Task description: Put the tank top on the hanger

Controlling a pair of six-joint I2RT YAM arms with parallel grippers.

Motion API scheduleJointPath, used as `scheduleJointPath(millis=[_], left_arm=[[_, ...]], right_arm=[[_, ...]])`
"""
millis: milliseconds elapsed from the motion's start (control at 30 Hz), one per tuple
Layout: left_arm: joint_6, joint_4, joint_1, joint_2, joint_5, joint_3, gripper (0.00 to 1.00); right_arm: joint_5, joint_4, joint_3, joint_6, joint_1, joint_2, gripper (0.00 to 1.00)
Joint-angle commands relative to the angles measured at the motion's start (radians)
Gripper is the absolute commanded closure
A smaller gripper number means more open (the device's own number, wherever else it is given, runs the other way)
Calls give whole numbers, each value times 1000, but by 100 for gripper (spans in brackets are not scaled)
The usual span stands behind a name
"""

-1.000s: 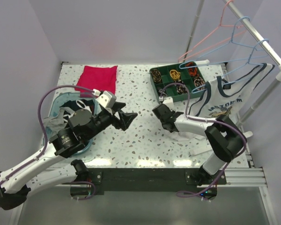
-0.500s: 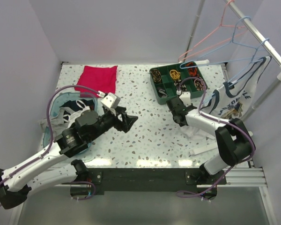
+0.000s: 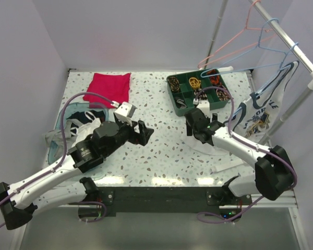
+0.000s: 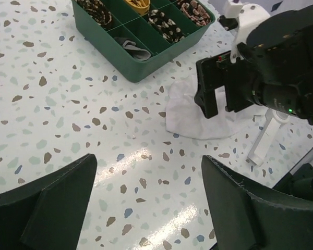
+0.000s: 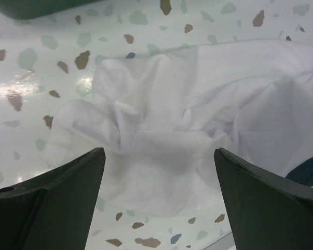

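Note:
The tank top (image 3: 258, 112), white with navy trim, hangs by both shoulders from the light-blue hanger (image 3: 281, 66) on the rail at the right. Its lower part lies crumpled on the table (image 3: 206, 146), and shows as white cloth (image 5: 177, 120) in the right wrist view and as cloth (image 4: 193, 114) in the left wrist view. My right gripper (image 3: 192, 125) is open just above that cloth, holding nothing; its fingers (image 5: 57, 203) stand wide apart. My left gripper (image 3: 144, 133) is open over bare table at the middle, empty, and faces the right gripper (image 4: 216, 88).
A green divided tray (image 3: 198, 91) of small items stands behind the right gripper. A red folded cloth (image 3: 109, 86) lies at the back left. A bin of clothes (image 3: 68, 127) is at the left. A pink hanger (image 3: 235, 52) hangs on the rail (image 3: 297, 49). A white plastic piece (image 3: 227, 165) lies front right.
My right gripper has opened and let go of the tank top's hem, which dropped to the table. The shirt no longer stretches out from the hanger. My left gripper widened slightly.

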Motion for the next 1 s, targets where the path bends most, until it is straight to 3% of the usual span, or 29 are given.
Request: scheduleJointPath(millis=[0,167,233,533,667,967], left_arm=[[-68,-24,15,28,-82,21,11],[-115,-88,29,100,-133,54,8],[-121,-101,38,118,-134,63,2],[-179,-105,50,153,-151,20,0],[-225,-110,50,169,-171,-32,0],[-298,-96,52,157,-208,-106,0]], right_arm=[[-23,-46,77,-11,66,-44,8],[-87,-58,115,-11,150,-91,6],[-121,-46,117,-14,170,-111,3],[-353,132,40,3,293,-222,1],[-390,215,-7,17,345,-246,2],[-405,230,-50,0,355,-274,1]])
